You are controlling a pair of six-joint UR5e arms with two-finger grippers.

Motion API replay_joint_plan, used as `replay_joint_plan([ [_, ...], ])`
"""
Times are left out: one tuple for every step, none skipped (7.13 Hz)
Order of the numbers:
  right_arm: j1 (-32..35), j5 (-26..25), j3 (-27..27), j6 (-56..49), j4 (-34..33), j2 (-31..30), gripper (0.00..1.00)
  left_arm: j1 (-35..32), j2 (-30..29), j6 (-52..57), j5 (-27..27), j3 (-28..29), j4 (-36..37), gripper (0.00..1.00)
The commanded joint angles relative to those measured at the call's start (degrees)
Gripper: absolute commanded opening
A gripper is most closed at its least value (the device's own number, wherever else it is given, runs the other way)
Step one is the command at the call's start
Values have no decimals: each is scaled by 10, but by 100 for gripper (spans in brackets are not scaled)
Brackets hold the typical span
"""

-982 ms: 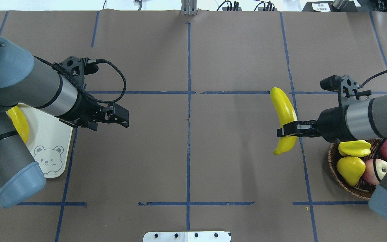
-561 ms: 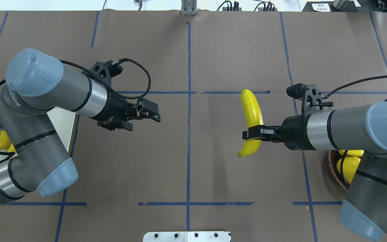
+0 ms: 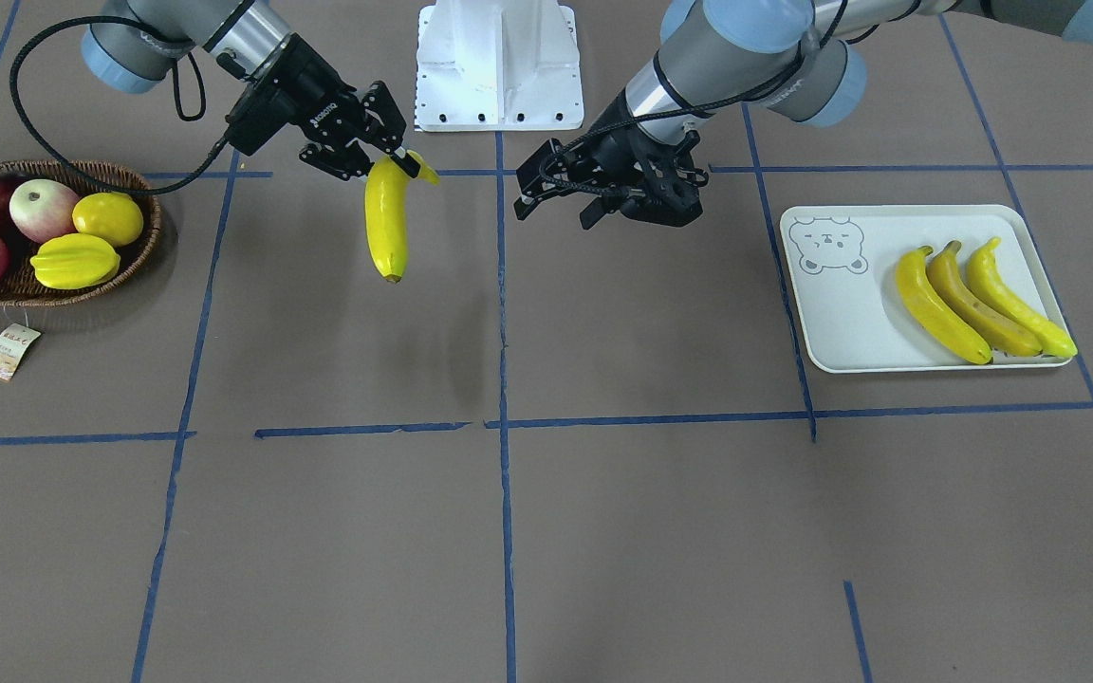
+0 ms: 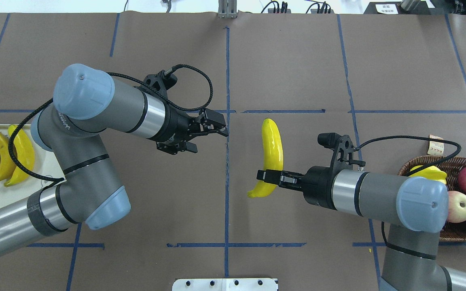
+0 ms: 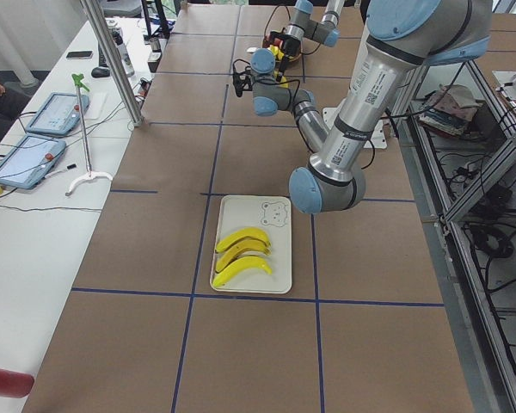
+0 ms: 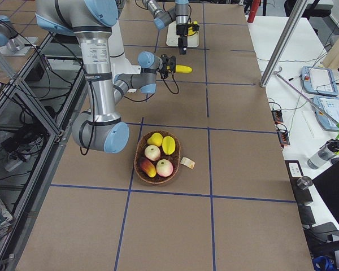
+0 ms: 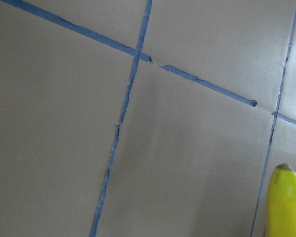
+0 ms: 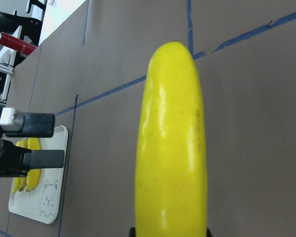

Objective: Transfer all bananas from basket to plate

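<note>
Grippers first: right gripper (image 4: 268, 178) is pinched across a long, glossy yellow curved banana (image 4: 272, 139) near one end. The rest of the fruit sticks out free, clear of the table, just right of the centre tape line in the overhead view. The left gripper (image 4: 218, 128) is just left of that line. Its fingers are spread with nothing in them, and it points at the banana without touching it.

Further out, the pale rectangular plate with the bear-face drawing (image 3: 836, 332) is at the right of the front view. Three bananas (image 3: 973, 299) lie side by side on its far half. The dark-brown woven wicker basket (image 3: 150, 228) is at the left, holding apples (image 3: 42, 211), a starfruit (image 3: 74, 261) and a lemon (image 3: 108, 218). I can see no banana in it.

My read: this is the last banana, mid-table, at the handover step.

The left gripper needs to close the gap and clamp the free length, well away from the right gripper's fingers. The right should let go only once that hold is firm, because the skin looks slick and the curved fruit could swivel. After that, carry it to the bare strip of plate beside the bear face.
</note>
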Motion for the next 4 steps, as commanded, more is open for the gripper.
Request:
replay_joint_plan([
  [-28,-39,-5,10,20,5,20,20,-34,-56,28,37,-52,100],
  [-36,-44,-6,9,20,6,20,45,-44,-57,70,37,-52,100],
  [-37,-45,-10,9,20,6,20,53,-56,-65,83,45,-51,100],
  [-38,-46,-12,9,20,6,20,57,-71,-80,84,57,-51,100],
])
